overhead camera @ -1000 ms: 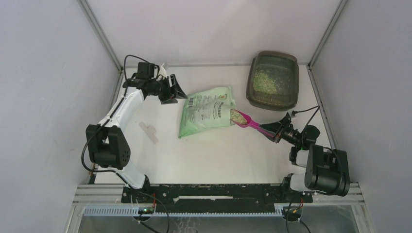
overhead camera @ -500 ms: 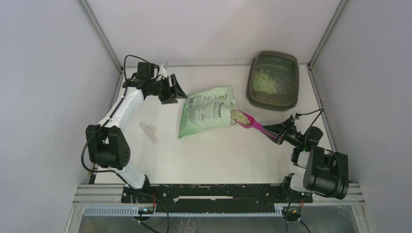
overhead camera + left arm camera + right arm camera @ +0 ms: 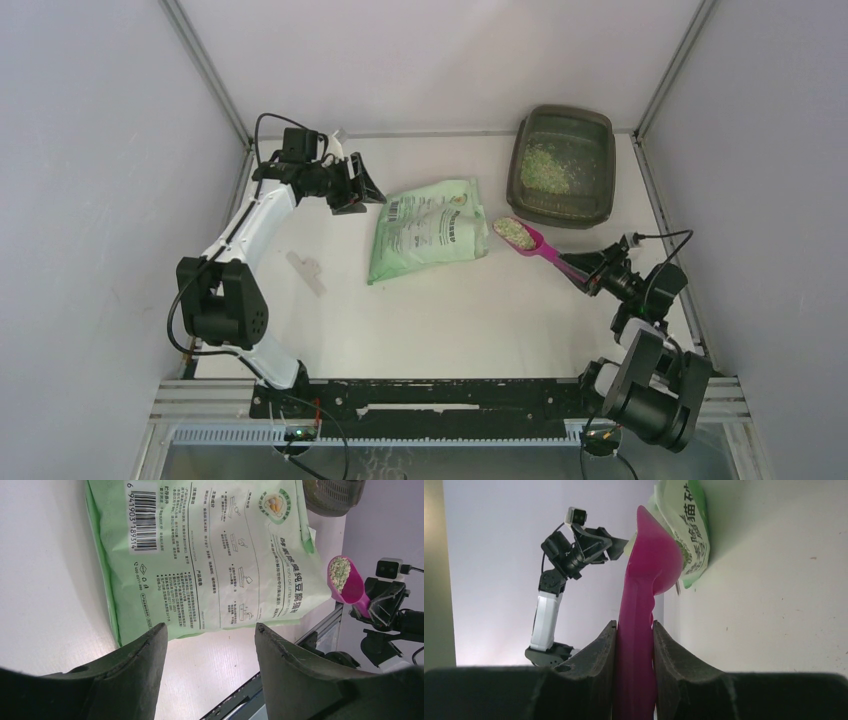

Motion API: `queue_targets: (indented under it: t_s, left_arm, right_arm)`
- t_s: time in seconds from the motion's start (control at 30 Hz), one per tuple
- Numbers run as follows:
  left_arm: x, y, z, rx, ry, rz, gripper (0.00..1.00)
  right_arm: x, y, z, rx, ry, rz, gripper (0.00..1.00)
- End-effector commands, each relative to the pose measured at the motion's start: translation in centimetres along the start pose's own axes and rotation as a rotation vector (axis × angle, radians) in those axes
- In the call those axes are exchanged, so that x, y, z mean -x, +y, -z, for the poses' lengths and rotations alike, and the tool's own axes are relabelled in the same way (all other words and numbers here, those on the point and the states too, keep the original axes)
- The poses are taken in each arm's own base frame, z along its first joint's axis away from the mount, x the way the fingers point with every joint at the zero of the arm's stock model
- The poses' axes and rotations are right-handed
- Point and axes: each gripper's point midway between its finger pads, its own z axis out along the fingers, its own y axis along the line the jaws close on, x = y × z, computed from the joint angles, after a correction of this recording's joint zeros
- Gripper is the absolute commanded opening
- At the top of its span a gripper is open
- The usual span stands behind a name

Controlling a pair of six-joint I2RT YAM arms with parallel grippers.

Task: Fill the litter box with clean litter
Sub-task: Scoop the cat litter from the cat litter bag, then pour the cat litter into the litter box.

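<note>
The litter box [image 3: 561,165], a dark tray, stands at the back right with a patch of clean litter [image 3: 545,168] inside. My right gripper [image 3: 588,272] is shut on the handle of a magenta scoop [image 3: 525,237]. The scoop's bowl holds pale granules [image 3: 514,230] and hangs between the green bag [image 3: 425,230] and the box. In the right wrist view the scoop handle [image 3: 636,645] sits clamped between both fingers. My left gripper [image 3: 362,190] is open and holds nothing, just off the bag's barcode corner. The left wrist view shows the bag [image 3: 200,555] and the filled scoop [image 3: 345,580].
A small pale clip [image 3: 305,270] lies on the white table at the left. Grey walls close in the left, back and right sides. A black rail [image 3: 450,395] runs along the near edge between the arm bases.
My right gripper has drawn the loaded scoop out of the bag's mouth, to the right and back toward the litter box. The left arm has not moved.
</note>
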Motion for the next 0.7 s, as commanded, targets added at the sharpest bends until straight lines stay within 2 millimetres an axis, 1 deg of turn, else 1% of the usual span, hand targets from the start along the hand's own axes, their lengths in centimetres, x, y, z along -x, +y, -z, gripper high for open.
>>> queue_targets:
  t_s: [0.0,0.1,0.3,0.47,0.67]
  left_arm:
    - [2.5,-3.1,2.7,-0.067,-0.089,-0.084,0.69]
    - [2.4,-3.1,2.6,-0.073,-0.087,-0.084,0.69]
    - [2.2,-3.2,2.4,-0.092,-0.081,-0.084,0.69]
    - [2.1,-3.5,2.3,-0.113,-0.079,-0.085,0.69]
    - [2.4,-3.8,1.9,-0.144,-0.076,-0.084,0.69]
  right_arm:
    - [1.4,1.5,0.4,0.012,-0.031,0.057,0.00]
    - [2.2,2.2,0.3,0.029,-0.066,0.053,0.00]
    - [5.4,4.2,-0.2,0.049,-0.166,0.097,0.00]
    - [9.0,5.5,-0.6,0.057,-0.249,0.113,0.00]
    - [14.6,6.1,-0.8,0.052,-0.364,0.120,0.00]
